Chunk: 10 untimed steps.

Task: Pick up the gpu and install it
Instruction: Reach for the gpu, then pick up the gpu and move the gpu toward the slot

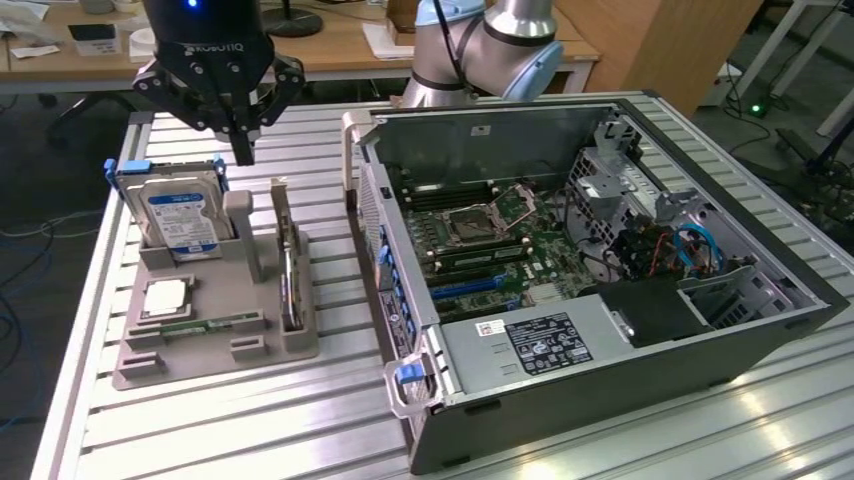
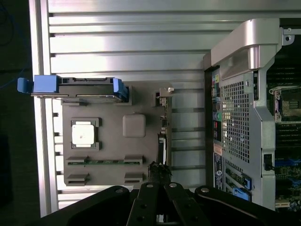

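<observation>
The gpu stands on its edge in a slot of the grey holder tray, at the side nearest the computer case; I see its thin silvery edge and dark face. In the wrist view the gpu appears edge-on as a narrow strip. My gripper hangs above the tray's far end, between the hard drive and the gpu, touching neither. Its dark fingers meet at the tips, shut on nothing.
A hard drive with blue brackets stands upright in the tray, beside a processor chip and a green memory stick. The open computer case lies at the exterior view's right, motherboard exposed. All rests on a slatted metal table.
</observation>
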Motion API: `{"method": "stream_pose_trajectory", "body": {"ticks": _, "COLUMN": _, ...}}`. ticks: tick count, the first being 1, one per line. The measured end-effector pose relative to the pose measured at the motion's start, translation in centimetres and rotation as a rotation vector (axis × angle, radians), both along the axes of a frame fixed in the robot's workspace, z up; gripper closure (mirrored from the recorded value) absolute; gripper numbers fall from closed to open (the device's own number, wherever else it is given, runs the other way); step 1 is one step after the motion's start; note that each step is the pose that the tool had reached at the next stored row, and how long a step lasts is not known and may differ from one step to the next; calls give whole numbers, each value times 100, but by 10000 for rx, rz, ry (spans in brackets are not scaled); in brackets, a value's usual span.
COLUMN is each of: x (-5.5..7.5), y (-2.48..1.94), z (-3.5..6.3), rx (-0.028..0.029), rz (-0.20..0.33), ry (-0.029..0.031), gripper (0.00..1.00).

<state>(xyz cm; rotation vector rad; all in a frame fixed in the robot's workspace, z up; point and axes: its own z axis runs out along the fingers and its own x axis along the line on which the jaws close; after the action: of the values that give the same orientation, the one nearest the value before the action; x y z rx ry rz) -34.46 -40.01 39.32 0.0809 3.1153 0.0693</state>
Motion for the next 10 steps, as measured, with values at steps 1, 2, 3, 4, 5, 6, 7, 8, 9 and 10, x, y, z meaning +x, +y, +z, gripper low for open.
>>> {"method": "stream_pose_trajectory", "body": {"ticks": 1, "x": -1, "y": 0, "z": 0, "rx": 0, "rz": -2, "ry": 0, "gripper": 89}}
{"method": "stream_pose_trajectory", "body": {"ticks": 2, "x": -1, "y": 0, "z": 0, "rx": -1, "rz": -2, "ry": 0, "gripper": 89}}
{"method": "stream_pose_trajectory", "body": {"ticks": 3, "x": -1, "y": 0, "z": 0, "rx": 0, "rz": -2, "ry": 1, "gripper": 89}}
{"method": "stream_pose_trajectory", "body": {"ticks": 4, "x": -1, "y": 0, "z": 0, "rx": 0, "rz": -2, "ry": 0, "gripper": 89}}
{"method": "stream_pose_trajectory", "body": {"ticks": 5, "x": -1, "y": 0, "z": 0, "rx": 0, "rz": -2, "ry": 0, "gripper": 89}}
{"method": "stream_pose_trajectory", "body": {"ticks": 6, "x": -1, "y": 0, "z": 0, "rx": 0, "rz": -1, "ry": 0, "gripper": 89}}
{"method": "stream_pose_trajectory", "body": {"ticks": 7, "x": -1, "y": 0, "z": 0, "rx": 0, "rz": -2, "ry": 0, "gripper": 89}}
{"method": "stream_pose_trajectory", "body": {"ticks": 8, "x": -1, "y": 0, "z": 0, "rx": 0, "rz": -1, "ry": 0, "gripper": 89}}
{"method": "stream_pose_trajectory", "body": {"ticks": 9, "x": -1, "y": 0, "z": 0, "rx": 0, "rz": -1, "ry": 0, "gripper": 89}}
{"method": "stream_pose_trajectory", "body": {"ticks": 10, "x": -1, "y": 0, "z": 0, "rx": 0, "rz": -2, "ry": 0, "gripper": 89}}
